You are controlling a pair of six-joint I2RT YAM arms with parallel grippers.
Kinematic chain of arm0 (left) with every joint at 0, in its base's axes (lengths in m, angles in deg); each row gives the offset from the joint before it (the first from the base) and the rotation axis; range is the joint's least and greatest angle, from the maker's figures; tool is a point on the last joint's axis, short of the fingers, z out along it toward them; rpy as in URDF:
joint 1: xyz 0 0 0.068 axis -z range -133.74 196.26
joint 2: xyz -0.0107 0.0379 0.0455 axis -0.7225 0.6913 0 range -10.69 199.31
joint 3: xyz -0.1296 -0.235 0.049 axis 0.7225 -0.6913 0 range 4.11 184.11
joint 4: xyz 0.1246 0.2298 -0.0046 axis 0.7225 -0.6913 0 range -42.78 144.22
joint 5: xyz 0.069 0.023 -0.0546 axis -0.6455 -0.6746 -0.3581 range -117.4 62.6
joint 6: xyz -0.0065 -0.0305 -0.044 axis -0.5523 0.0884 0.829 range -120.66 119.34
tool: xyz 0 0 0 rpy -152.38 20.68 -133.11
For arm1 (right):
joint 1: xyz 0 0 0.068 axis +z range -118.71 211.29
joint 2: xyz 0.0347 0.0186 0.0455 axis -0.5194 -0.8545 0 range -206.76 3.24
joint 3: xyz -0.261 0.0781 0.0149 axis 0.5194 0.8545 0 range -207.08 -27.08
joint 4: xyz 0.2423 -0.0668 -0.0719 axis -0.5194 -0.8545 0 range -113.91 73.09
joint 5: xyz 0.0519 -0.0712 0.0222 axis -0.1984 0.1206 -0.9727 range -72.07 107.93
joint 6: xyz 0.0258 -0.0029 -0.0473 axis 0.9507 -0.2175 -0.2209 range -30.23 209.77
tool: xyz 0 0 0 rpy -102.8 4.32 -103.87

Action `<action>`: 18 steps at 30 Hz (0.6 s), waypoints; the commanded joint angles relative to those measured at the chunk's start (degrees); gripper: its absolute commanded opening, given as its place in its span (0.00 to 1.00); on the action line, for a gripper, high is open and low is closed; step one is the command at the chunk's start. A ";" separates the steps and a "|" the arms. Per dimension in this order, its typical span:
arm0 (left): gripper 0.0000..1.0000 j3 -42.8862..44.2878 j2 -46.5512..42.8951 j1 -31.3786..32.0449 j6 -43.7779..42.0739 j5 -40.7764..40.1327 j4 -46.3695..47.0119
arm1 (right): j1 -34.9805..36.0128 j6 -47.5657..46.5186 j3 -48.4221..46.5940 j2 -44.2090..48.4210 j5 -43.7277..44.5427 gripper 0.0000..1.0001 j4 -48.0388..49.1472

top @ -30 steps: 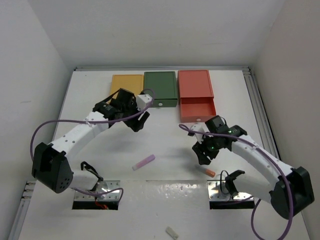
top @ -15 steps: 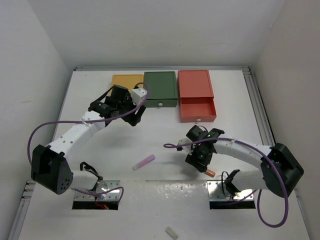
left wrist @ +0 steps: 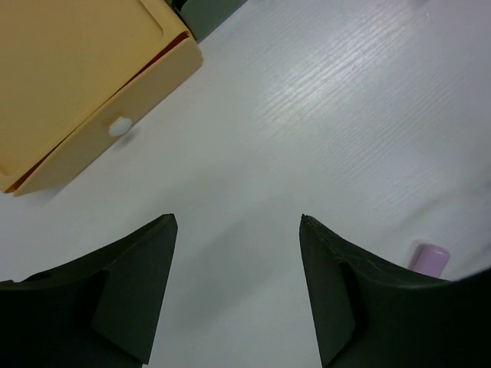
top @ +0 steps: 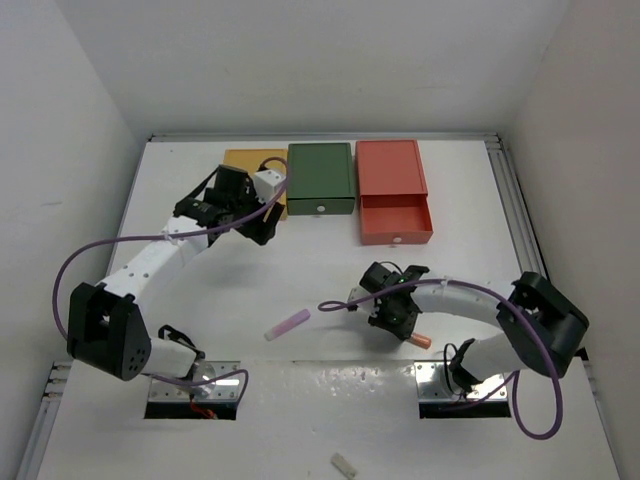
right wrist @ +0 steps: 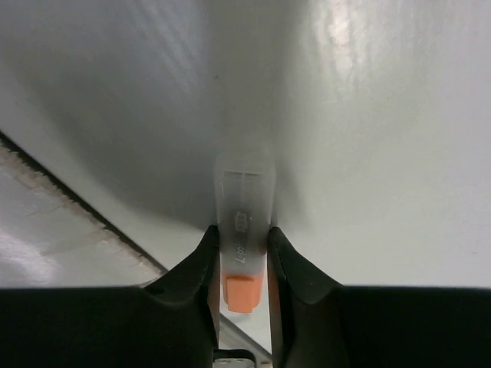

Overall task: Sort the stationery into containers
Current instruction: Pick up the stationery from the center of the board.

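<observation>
A clear orange-tipped tube lies on the table near the front, and my right gripper is shut on it, both fingers pressed to its sides. From above, only the tube's orange tip pokes out beside the right gripper. A lilac stick lies to the left, its end also in the left wrist view. My left gripper stands open and holds nothing, just in front of the mustard yellow box. At the back sit the yellow box, the green box and the red box.
The red box's drawer is pulled out; the yellow box's white knob faces the left gripper. A pale whitish stub lies at the near edge. Two metal base plates sit at the front, and white walls close in the table.
The right arm moved down onto the orange-tipped tube and its jaws closed on it. The left gripper moved back and left towards the yellow box, still open.
</observation>
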 commanded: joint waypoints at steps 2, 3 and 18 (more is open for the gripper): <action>0.71 2.36 0.75 -1.44 1.22 0.28 2.71 | -1.54 -3.62 -4.05 -2.06 4.23 0.05 4.15; 0.71 2.62 1.10 -1.70 1.39 0.37 2.62 | -2.34 -4.58 -6.67 -2.24 3.80 0.04 3.98; 0.71 3.42 2.86 -4.87 1.04 5.03 4.55 | -21.24 -26.82 -63.46 -21.02 0.01 0.00 -13.60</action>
